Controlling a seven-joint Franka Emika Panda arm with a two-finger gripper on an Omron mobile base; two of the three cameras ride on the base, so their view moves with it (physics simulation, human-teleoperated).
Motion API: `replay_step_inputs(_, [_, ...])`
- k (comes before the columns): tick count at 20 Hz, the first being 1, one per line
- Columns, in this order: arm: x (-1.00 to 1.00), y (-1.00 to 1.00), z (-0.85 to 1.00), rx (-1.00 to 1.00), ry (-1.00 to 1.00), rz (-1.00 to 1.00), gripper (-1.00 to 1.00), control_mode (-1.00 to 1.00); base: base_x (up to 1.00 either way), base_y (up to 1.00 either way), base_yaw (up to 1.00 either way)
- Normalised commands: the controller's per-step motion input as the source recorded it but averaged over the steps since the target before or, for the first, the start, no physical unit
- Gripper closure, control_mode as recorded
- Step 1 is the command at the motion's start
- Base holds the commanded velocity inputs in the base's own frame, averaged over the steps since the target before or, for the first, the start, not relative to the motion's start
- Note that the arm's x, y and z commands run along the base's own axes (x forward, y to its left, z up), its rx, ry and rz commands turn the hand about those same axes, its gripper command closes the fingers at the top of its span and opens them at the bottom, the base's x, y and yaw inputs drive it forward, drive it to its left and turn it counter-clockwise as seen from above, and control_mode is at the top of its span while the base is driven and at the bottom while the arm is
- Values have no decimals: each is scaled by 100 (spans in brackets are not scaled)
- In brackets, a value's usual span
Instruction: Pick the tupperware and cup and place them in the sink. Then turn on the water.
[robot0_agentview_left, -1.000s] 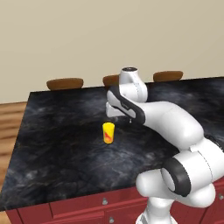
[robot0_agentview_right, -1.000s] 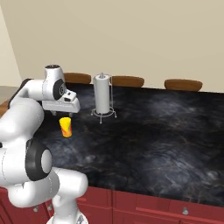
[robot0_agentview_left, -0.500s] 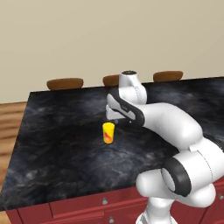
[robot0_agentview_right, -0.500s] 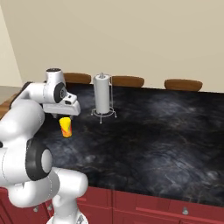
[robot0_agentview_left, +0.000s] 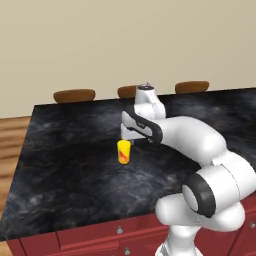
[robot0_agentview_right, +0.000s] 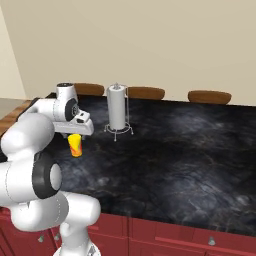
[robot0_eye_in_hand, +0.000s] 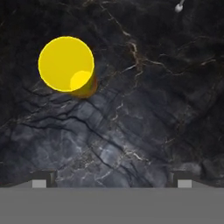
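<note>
A small yellow cup (robot0_agentview_left: 123, 151) with a red-orange mark stands upright on the black marble counter (robot0_agentview_left: 70, 190). My gripper (robot0_agentview_left: 135, 137) hangs just above it and slightly to its right, pointing down and open, with nothing between its fingers. From the right base view the cup (robot0_agentview_right: 75, 145) sits directly under the gripper (robot0_agentview_right: 76, 132). In the hand view the cup's open mouth (robot0_eye_in_hand: 66, 64) lies at the upper left, off the line between the fingertips of my gripper (robot0_eye_in_hand: 112, 179). The tupperware, the sink and the water are out of view.
A paper towel roll on a wire holder (robot0_agentview_right: 117, 107) stands on the counter to the cup's right; one of its feet (robot0_eye_in_hand: 179, 6) shows in the hand view. Brown stools (robot0_agentview_left: 74, 95) line the counter's far edge. Red drawers (robot0_agentview_right: 165, 235) run below the front edge.
The hand has come down a little toward the cup. The cup has not moved and the jaws stay wide.
</note>
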Motion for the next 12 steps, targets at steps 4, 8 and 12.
replay_step_inputs(4, [23, 0, -10, 0, 0, 0, -100, -100, 0, 0, 0])
replay_step_inputs(8, [35, 0, -1, 0, 0, 0, -100, -100, 0, 0, 0])
replay_step_inputs(12, [35, 0, 0, 0, 0, 0, -100, -100, 0, 0, 0])
